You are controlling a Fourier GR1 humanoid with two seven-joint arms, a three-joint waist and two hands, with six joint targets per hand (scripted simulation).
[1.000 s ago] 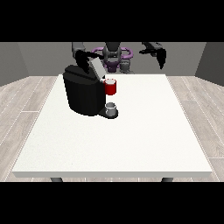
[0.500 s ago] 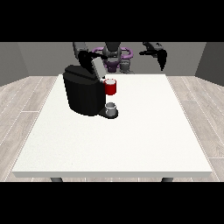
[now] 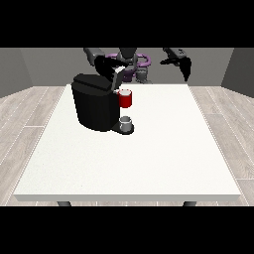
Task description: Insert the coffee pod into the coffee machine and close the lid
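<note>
You see the white table (image 3: pixel 149 163) carrying the black coffee machine (image 3: pixel 95 106) near its far left corner. A grey cup sits at its base. Each hand's (image 3: pixel 105 64) (image 3: pixel 184 64) grip: cannot tell.

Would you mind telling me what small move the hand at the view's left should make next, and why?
Probably a short push downward on the lid. The hand at the view's left sits just above the coffee machine, and the lid looks tilted up rather than flat, so closing it appears unfinished. The hand at the view's right hangs well off to the side.
</note>
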